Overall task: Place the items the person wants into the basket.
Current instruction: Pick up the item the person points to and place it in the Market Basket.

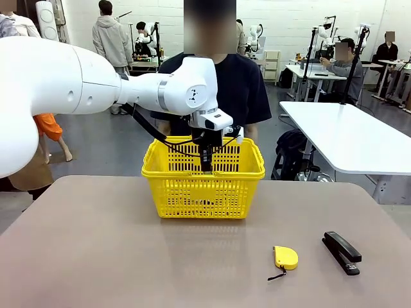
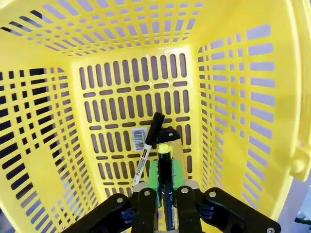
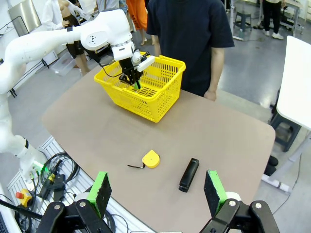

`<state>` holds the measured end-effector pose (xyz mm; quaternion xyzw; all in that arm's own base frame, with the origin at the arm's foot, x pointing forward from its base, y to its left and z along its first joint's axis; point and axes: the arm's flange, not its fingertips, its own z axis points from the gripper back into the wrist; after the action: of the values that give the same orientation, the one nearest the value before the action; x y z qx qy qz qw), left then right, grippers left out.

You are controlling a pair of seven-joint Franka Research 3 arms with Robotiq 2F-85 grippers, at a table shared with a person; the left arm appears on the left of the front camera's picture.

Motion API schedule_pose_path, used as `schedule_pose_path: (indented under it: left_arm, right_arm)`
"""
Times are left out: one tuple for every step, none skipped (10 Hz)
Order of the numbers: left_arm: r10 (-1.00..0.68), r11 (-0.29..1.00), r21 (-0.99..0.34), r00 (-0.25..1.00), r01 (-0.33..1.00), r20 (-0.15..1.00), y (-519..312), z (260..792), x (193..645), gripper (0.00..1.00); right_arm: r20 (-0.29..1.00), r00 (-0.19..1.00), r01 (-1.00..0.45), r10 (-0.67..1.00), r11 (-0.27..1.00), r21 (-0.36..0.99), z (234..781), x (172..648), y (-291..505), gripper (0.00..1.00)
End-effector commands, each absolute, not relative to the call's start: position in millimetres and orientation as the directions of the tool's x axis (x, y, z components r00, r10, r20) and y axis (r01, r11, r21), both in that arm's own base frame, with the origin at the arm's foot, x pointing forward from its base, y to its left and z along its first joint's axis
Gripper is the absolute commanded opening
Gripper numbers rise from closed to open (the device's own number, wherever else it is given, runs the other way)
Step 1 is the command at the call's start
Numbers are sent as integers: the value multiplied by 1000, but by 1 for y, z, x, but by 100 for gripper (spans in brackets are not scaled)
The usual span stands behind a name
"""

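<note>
So the left gripper (image 2: 165, 194) is down inside the yellow basket (image 1: 192, 168), pinched on the thin black pen with yellow ends (image 2: 164, 182), which points down at the floor of the basket. The risk I see: if it lets go this high, the pen could bounce, or its tip could slip through one of the floor slots and stick there. Dragging the fingers out sideways could also catch the lattice wall and shove the whole basket.

Already inside: the white marker with black cap (image 2: 146, 150) lying at about 11 o'clock from the pen tip, and a dark-topped yellowish thing just past the pen, probably the utility knife (image 2: 171, 141), half hidden.

The right gripper (image 3: 158, 191) hangs spread wide and empty above the table (image 1: 96, 256), with the tape measure (image 3: 150, 158) and stapler (image 3: 188, 174) lying below it. The person (image 1: 247, 83) stands at 12 o'clock behind the basket.
</note>
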<state>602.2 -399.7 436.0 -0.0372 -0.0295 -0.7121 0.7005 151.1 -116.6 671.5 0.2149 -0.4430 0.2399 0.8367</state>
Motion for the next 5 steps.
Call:
schedule_pose_path:
  left_arm:
    - [-995,-27,-35,-23,999,102,-409,449,611,72]
    - [-994,-33,-39,-29,999,101,-408,452,612,100]
    - [-994,-30,-35,-27,999,103,-408,450,609,73]
    - [-994,-27,-34,-24,999,102,-408,449,607,100]
    - [-995,-33,-37,-30,999,97,-407,450,608,100]
  right_arm:
    - [835,508,-584,213,797,152,670,152,-116,100]
    - [835,508,-584,213,797,152,670,152,-116,100]
    - [835,508,-584,213,797,152,670,152,-116,100]
    - [835,508,-584,213,797,152,670,152,-116,100]
    - [835,508,-584,213,797,152,670,152,-116,100]
